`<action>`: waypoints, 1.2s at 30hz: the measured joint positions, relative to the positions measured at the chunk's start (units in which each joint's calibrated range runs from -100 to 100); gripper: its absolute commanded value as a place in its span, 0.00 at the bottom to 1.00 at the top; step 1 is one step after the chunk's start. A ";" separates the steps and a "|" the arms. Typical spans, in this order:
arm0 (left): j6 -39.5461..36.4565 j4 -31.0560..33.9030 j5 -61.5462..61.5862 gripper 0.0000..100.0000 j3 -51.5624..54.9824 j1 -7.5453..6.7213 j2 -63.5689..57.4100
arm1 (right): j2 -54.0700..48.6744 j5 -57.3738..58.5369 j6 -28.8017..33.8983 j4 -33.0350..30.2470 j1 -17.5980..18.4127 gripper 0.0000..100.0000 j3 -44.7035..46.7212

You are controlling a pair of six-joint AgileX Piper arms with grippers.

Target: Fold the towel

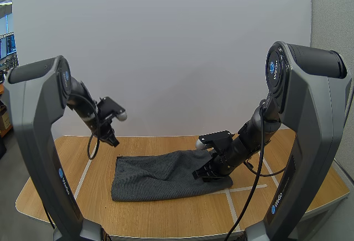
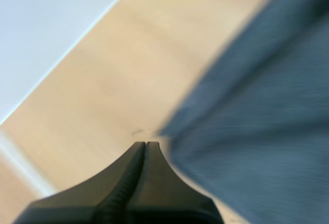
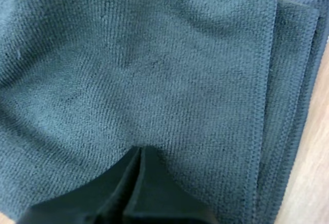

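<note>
Wooden surface [image 1: 182, 213] with rounded corners, marked by pale tape lines [image 1: 83, 179], standing before a plain white panel [image 1: 166, 47]. A dark grey towel [image 1: 160, 176] lies at the middle of the surface, with layered edges stacked at its 3 o'clock end. The right pincer [image 1: 200, 173], fingers pressed together, rests on the cloth at that end. The left pincer [image 1: 113, 141], fingers likewise pressed together, hangs above bare wood at 10 o'clock from the towel, apart from it.

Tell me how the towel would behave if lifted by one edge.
Probably floppy: the towel lies limp with soft wrinkles, so it would likely drape. Its stacked edges suggest folded layers that may fall open when lifted. The nubby weave looks grippy, not slippery.
</note>
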 measured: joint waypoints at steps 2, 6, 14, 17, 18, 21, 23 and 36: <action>2.71 -2.56 11.64 0.02 -1.04 0.09 -2.37 | 0.00 0.00 0.01 0.00 0.00 0.00 0.00; 8.60 -9.69 26.24 0.44 -1.41 -2.05 -6.54 | 0.00 0.16 0.01 0.00 0.00 0.00 0.00; 9.81 -5.70 25.04 1.00 -1.41 -9.21 -4.83 | 0.00 0.34 0.01 0.00 0.00 0.00 0.00; 9.81 -4.07 24.22 1.00 -1.41 -10.94 -3.57 | 0.00 0.34 0.01 0.00 0.00 0.00 0.00; 9.84 -3.53 23.38 1.00 -1.41 -11.71 -2.88 | 0.00 0.34 0.01 0.00 0.00 0.00 0.00; 10.28 -2.95 20.62 1.00 -1.41 -12.77 -1.17 | 0.00 0.52 0.01 0.00 0.00 0.00 0.00; 10.93 -2.68 19.33 1.00 -1.41 -13.14 0.12 | 0.00 0.52 0.01 0.00 0.00 0.00 0.00; 12.62 0.33 15.28 0.40 -2.32 -13.29 5.20 | 0.00 0.71 0.01 0.03 -0.14 0.00 0.00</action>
